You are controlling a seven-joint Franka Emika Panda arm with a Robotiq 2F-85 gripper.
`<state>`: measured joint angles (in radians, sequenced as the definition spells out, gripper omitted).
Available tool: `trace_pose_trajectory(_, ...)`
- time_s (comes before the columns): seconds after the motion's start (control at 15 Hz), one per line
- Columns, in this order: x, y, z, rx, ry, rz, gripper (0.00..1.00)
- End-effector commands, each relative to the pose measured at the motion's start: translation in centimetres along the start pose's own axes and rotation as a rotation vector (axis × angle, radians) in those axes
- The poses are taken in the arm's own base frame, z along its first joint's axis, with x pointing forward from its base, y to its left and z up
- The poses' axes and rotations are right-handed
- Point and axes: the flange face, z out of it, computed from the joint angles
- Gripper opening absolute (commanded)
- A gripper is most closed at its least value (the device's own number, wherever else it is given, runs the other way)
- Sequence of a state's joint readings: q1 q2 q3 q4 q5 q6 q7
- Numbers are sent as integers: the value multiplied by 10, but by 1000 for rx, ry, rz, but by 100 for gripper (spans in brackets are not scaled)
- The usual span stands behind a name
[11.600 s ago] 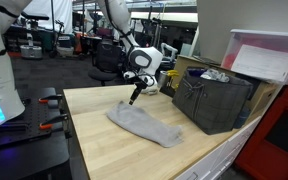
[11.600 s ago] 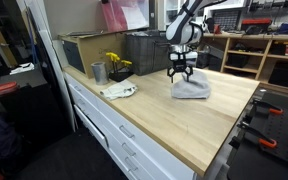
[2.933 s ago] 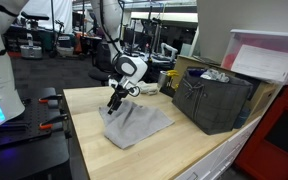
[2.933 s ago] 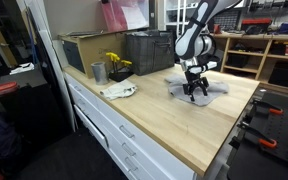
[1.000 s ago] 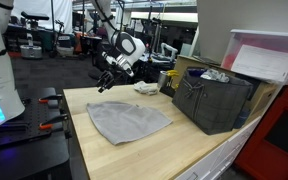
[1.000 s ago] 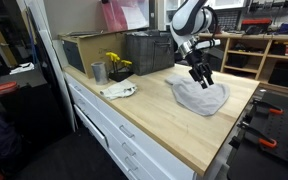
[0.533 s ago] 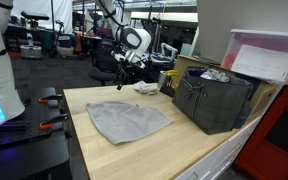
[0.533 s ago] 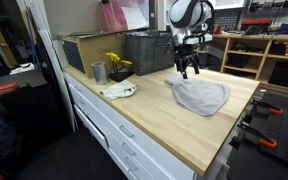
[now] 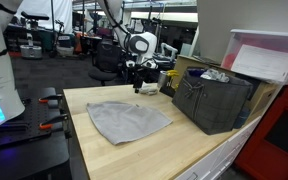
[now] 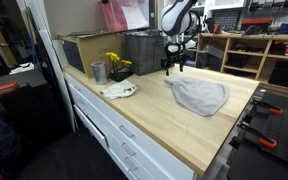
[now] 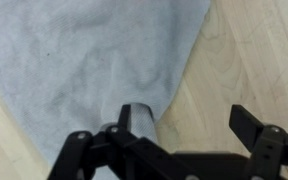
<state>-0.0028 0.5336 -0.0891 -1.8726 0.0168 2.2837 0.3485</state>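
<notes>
A grey cloth [image 9: 127,120] lies spread flat on the wooden table [image 9: 174,155], and both exterior views show it [image 10: 199,95]. My gripper [image 9: 139,88] hangs open above the table's far side, just past the cloth's far edge, and touches nothing [image 10: 173,69]. In the wrist view the cloth [image 11: 84,55] fills the upper left and bare wood shows at the right. My gripper [image 11: 191,125] holds nothing between its two dark fingertips [image 11: 249,125]. One fingertip is over the cloth's edge, the other over wood.
A dark crate [image 9: 214,100] stands on the table beside the cloth, with a white-lidded box [image 9: 269,58] behind it. A white rag [image 10: 119,91], a metal cup [image 10: 98,72] and yellow flowers [image 10: 116,62] sit near a bin [image 10: 149,50].
The gripper has stayed fully open, lifted off the cloth and swung toward the table's far side. The cloth stays flat where it was let go.
</notes>
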Motion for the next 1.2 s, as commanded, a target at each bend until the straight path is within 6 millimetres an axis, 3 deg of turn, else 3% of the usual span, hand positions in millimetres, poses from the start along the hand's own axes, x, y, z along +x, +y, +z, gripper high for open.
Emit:
trace_pose_trajectory(0.0,37,-4,32,-84,59,104,100)
trace_pose_trajectory(0.33,55,-8,74,-218,101,169,100)
trace_pose_trajectory(0.67,44,-16,101,-354,152,208,100)
trace_pose_trajectory(0.73,41,-15,104,-383,168,213,82)
trace_pose_trajectory(1.13,26,12,113,-559,241,216,35)
